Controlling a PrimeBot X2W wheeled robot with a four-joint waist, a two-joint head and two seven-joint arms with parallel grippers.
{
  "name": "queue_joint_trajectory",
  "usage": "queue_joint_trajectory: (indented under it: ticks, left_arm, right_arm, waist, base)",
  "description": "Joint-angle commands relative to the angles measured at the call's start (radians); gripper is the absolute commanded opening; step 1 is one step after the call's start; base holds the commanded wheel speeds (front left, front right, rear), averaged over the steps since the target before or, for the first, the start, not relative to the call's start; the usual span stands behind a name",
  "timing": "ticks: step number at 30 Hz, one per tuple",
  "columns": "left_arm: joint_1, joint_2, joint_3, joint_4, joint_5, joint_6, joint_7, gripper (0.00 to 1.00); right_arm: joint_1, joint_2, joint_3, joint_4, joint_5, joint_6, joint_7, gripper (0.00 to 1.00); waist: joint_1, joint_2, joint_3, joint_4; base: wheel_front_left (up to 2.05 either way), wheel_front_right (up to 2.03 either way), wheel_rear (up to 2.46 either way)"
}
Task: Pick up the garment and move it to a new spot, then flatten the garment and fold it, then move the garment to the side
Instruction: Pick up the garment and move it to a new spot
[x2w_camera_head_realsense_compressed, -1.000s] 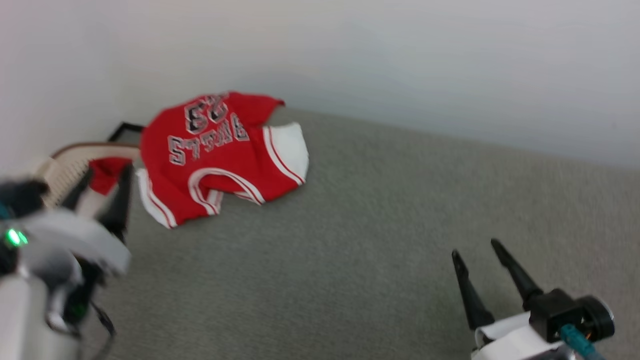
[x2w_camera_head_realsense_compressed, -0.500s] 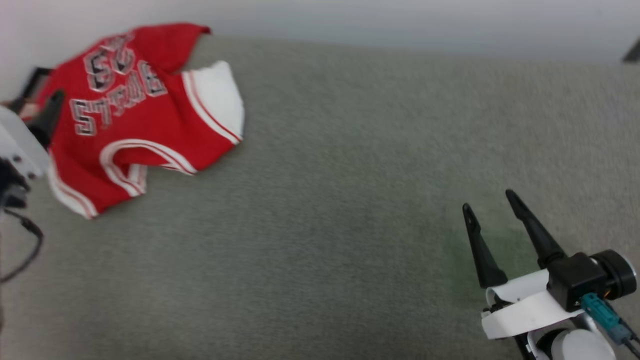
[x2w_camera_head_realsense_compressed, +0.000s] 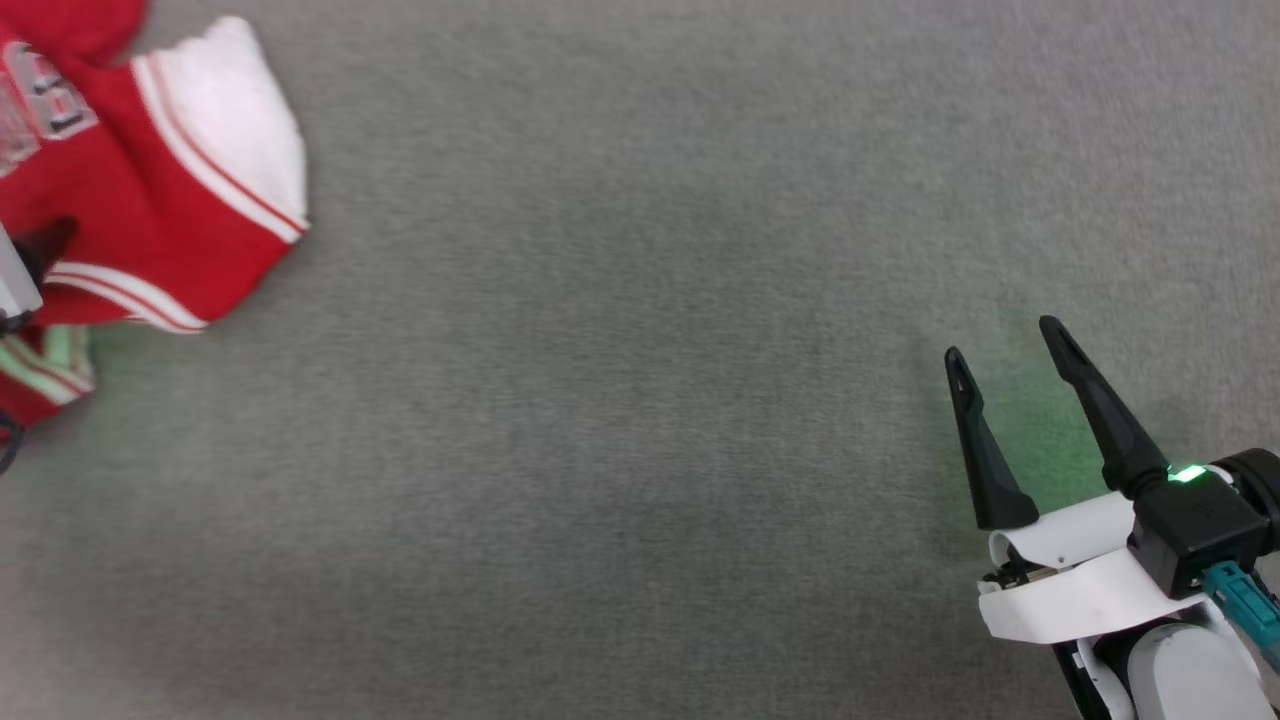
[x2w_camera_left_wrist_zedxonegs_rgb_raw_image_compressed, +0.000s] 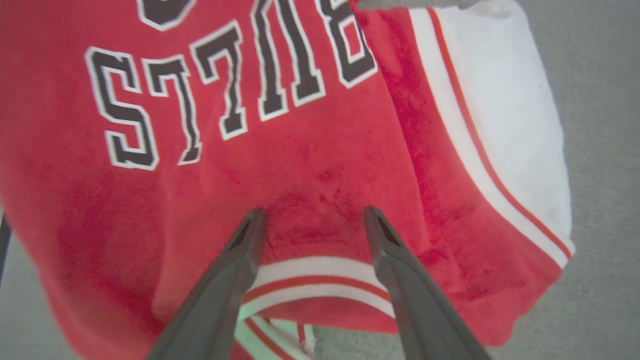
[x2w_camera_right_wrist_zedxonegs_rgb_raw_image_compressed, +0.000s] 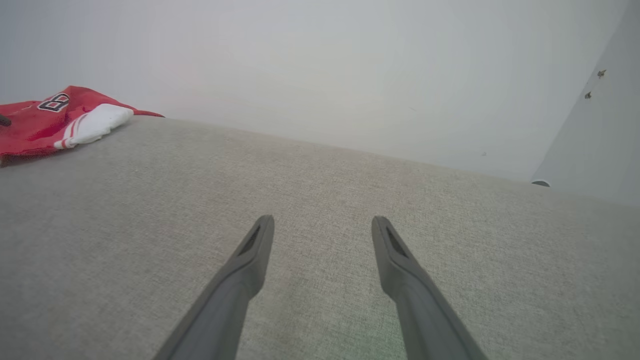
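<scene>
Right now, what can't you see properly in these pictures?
- Head view: the garment is cut off by the left edge, lettering blurred.
- Left wrist view: the number above "BULLS" is cut by the top edge.
- Left wrist view: whether the left tool touches the fabric, no telling from this angle.

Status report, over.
Left gripper open over garment, near its collar. Right gripper open above grey surface. Garment rumpled, not gripped. Nothing blocking.

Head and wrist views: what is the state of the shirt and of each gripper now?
Shirt: rumpled on the grey surface, lettering up, not folded.
Left gripper: open, fingertips over the shirt's neckline, nothing gripped.
Right gripper: open, empty, above bare surface.
</scene>
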Motion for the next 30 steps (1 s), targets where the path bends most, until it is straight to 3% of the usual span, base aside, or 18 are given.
queue_joint_trajectory:
  ticks: [1,8,13,15,16,30]
  left_arm:
    - [-0.016,0.003,-0.009,0.019,0.007,0.008,0.016,1.00]
    - [-0.035,-0.004,-0.043,0.125,0.020,0.037,0.086,1.00]
    - [-0.026,-0.031,-0.063,0.179,0.021,0.022,0.078,1.00]
    - [-0.025,-0.044,-0.070,0.198,0.022,0.018,0.072,0.15]
    - [-0.028,-0.048,-0.068,0.204,0.021,0.020,0.059,0.00]
    - [-0.146,0.015,-0.134,0.184,0.113,-0.017,-0.139,0.00]
  right_arm:
    - [-0.018,-0.004,0.000,-0.010,-0.003,0.000,0.003,1.00]
    - [-0.021,-0.005,-0.002,-0.046,-0.005,0.000,0.021,1.00]
    - [-0.013,-0.003,-0.009,-0.065,-0.010,0.000,0.027,1.00]
    - [-0.014,-0.004,-0.016,-0.069,-0.011,0.000,0.030,1.00]
    - [-0.014,-0.002,-0.021,-0.069,-0.011,0.000,0.030,1.00]
    - [0.017,0.022,-0.038,-0.006,0.008,0.000,0.016,1.00]
  waist:
    - [-0.0001,0.0000,0.062,-0.056]
    - [-0.0001,0.0000,0.099,-0.078]
    - [-0.0001,0.0000,0.107,-0.082]
    - [-0.0001,0.0000,0.105,-0.078]
    - [-0.0001,0.0000,0.102,-0.074]
    - [-0.0001,0.0000,-0.071,0.008]
  base:
    - [0.00,0.00,0.00]
    - [0.00,0.00,0.00]
    - [0.00,0.00,0.00]
    - [0.00,0.00,0.00]
    - [0.00,0.00,0.00]
    - [0.00,0.00,0.00]
